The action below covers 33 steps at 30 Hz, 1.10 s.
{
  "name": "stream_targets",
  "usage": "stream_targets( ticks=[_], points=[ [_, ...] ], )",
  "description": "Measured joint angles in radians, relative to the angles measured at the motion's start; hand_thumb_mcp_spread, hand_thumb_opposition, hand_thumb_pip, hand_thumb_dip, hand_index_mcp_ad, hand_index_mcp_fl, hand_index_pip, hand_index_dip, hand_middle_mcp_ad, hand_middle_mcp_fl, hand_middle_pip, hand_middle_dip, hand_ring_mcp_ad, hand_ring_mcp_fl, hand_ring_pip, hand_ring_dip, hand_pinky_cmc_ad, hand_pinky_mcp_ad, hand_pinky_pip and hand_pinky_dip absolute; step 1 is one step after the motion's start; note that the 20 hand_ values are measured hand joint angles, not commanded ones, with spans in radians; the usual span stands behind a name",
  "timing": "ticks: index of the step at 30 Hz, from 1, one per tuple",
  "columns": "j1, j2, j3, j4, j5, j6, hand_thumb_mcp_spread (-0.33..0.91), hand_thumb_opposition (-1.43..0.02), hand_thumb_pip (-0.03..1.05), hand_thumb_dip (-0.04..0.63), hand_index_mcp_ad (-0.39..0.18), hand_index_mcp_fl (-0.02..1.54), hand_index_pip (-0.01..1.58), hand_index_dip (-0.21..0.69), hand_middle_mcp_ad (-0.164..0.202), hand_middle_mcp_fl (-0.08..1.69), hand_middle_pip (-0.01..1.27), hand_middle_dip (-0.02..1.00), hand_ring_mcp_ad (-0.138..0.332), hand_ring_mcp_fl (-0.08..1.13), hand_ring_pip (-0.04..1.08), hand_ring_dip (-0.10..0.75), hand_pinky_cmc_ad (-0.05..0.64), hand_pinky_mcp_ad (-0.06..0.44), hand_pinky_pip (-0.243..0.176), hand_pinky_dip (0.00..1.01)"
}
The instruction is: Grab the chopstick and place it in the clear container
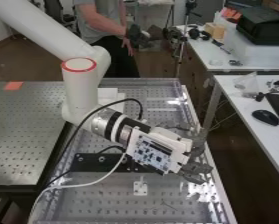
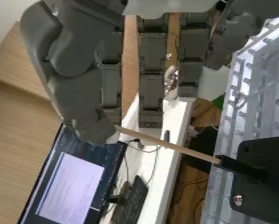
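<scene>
Chopstick: slanting in the wrist view, the pale stick [image 2: 166, 145] is running from the hand [image 2: 151, 90] to a black clip [image 2: 241, 169]; a pull made while the clip is gripping could snap it or drag it free of the pinch.
Hand: the thumb is bending in and, with the nearest finger, seems to be pinching the stick's very end, while the other fingers are reaching out fairly straight; with so little wood caught, the stick could be swivelling or slipping out as the load comes.
Black clip: the far end is sitting against it, how tightly I cannot tell; drawing off the stick's line would probably make it bind.
Black block: the clip is jutting from this block [image 2: 263, 197]; a low sideways move could knock fingers or stick against it.
Tabletop: in the high view the hand is hanging over the right part of the clear tabletop [image 1: 110, 205]; a stick dropped near that edge could be rolling off.
Cables: a black cable [image 1: 141, 106] and a white cable [image 1: 90, 184] are looping beside the arm [image 1: 80, 87]; a wide swing could be snagging them.
Container: a tilted stick could be catching its rim, if the weak pinch is letting it droop.
</scene>
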Motion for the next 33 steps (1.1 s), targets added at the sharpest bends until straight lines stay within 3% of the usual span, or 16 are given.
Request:
stream_targets(
  ticks=[12,19,21,33],
  points=[
    [-0.002,-0.004,0.007,-0.007,0.008,-0.007,0.63,-0.88,0.53,0.325,-0.204,0.79,0.85,0.117,0.063,0.84,0.43,0.64,0.173,0.48,0.08,0.332,0.37,0.166,-0.037,0.19],
    [0.0,-0.005,0.009,-0.008,0.018,-0.008,0.7,-0.99,0.51,0.295,-0.269,0.87,0.94,0.171,0.065,0.91,0.46,0.64,0.164,0.49,0.08,0.332,0.384,0.166,-0.019,0.19],
    [0.001,-0.005,0.01,-0.006,0.019,-0.009,0.72,-1.0,0.5,0.288,-0.271,0.89,0.94,0.171,0.059,1.0,0.52,0.64,0.169,0.49,0.08,0.332,0.387,0.166,-0.019,0.19],
    [0.002,-0.008,0.026,-0.02,0.018,-0.041,0.75,-1.04,0.5,0.286,-0.258,0.97,0.87,0.202,0.037,1.02,0.54,0.65,0.166,0.53,0.09,0.377,0.398,0.185,-0.003,0.18]
  ],
)
